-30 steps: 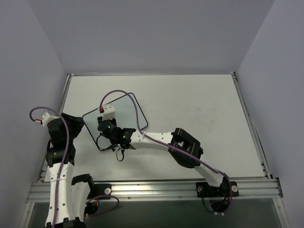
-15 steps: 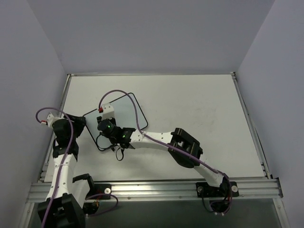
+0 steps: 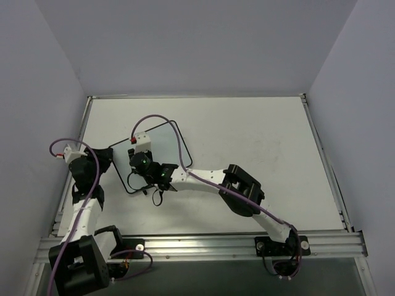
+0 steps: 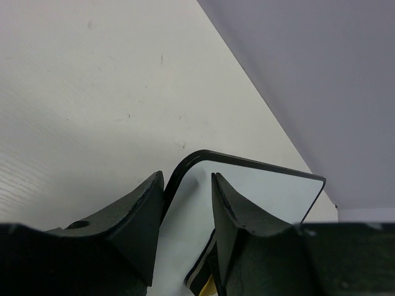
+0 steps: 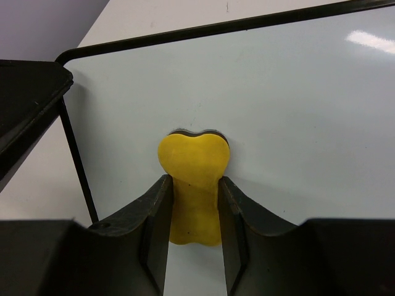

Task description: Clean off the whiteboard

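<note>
The whiteboard [image 3: 162, 139] lies at the table's left, white with a thin black rim; it also shows in the left wrist view [image 4: 259, 191] and the right wrist view [image 5: 296, 92]. I see no drawing on the parts that show. My right gripper [image 3: 137, 165] [image 5: 194, 180] is shut on the yellow eraser [image 5: 193, 160] and presses it on the board near its left edge. My left gripper [image 3: 106, 159] [image 4: 187, 179] has its jaws closed to a narrow gap astride the board's left corner rim. A bit of the eraser [image 4: 210, 285] shows in the left wrist view.
The white table [image 3: 259, 135] is walled in by grey panels at the back and both sides. An aluminium rail [image 3: 203, 243] runs along the near edge by the arm bases. The right arm stretches across the table's middle to the board.
The left arm's wrist and elbow have shifted right, closer to the board's left corner. The board has turned slightly. The right gripper with the eraser has barely moved.
</note>
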Motion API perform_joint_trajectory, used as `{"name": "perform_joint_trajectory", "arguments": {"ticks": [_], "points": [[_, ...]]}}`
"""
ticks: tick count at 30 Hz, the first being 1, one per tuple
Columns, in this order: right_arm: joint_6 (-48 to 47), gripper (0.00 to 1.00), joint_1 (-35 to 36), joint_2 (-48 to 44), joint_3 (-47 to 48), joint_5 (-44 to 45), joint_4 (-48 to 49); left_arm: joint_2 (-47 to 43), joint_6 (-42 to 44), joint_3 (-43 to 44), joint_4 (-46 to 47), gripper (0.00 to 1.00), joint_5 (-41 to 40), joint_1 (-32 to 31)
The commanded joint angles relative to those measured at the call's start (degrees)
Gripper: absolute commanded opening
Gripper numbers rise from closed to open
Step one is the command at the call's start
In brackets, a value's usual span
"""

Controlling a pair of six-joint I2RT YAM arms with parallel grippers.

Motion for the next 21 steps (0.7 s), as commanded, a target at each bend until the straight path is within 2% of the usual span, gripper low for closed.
{"name": "perform_joint_trajectory", "arguments": {"ticks": [1, 5, 14, 21], "points": [[-1.02, 0.00, -1.61, -2.60, -1.79, 1.62, -1.69, 0.35, -0.36, -1.17, 7.87, 0.43, 4.89, 0.05], [-0.93, 0.00, -1.79, -2.77, -2.32, 1.62, -1.69, 1.14, -0.36, -1.53, 10.59, 0.37, 6.73, 0.05], [-0.67, 0.00, -2.23, -2.95, -3.37, 1.89, -1.51, 3.25, 0.25, -2.93, 13.15, 0.34, 8.93, 0.05], [-0.32, 0.00, -2.32, -2.60, -3.81, 1.71, -1.43, 3.95, 0.87, -4.60, 12.88, 0.52, 5.95, 0.05]]}}
